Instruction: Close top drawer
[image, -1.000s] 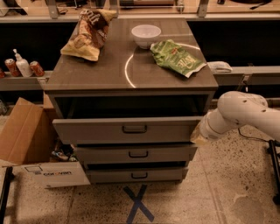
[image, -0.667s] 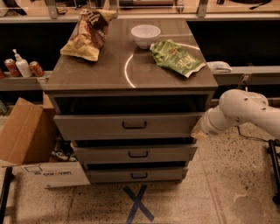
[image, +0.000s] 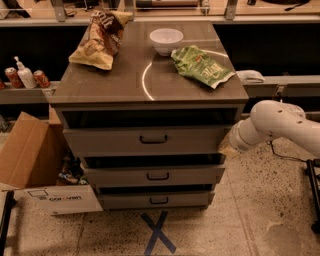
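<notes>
The top drawer (image: 100, 141) is a wide grey drawer with a tall flat front and a small dark handle (image: 153, 139). It stands out a little from the cabinet, with a dark gap above its front. My gripper (image: 227, 146) is at the right end of the drawer front, against or very close to its right edge. The white arm (image: 280, 125) reaches in from the right.
Two shorter grey drawers (image: 120, 176) (image: 125, 200) below also stick out slightly. On the cabinet top (image: 125, 80) lie a brown snack bag (image: 100, 40), a white bowl (image: 166, 40) and a green chip bag (image: 202, 65). An open cardboard box (image: 30, 165) stands at the left. A blue tape X (image: 157, 232) marks the floor.
The top drawer's front has moved back toward the cabinet, and the gap above it has narrowed. The arm and gripper have moved in with it.
</notes>
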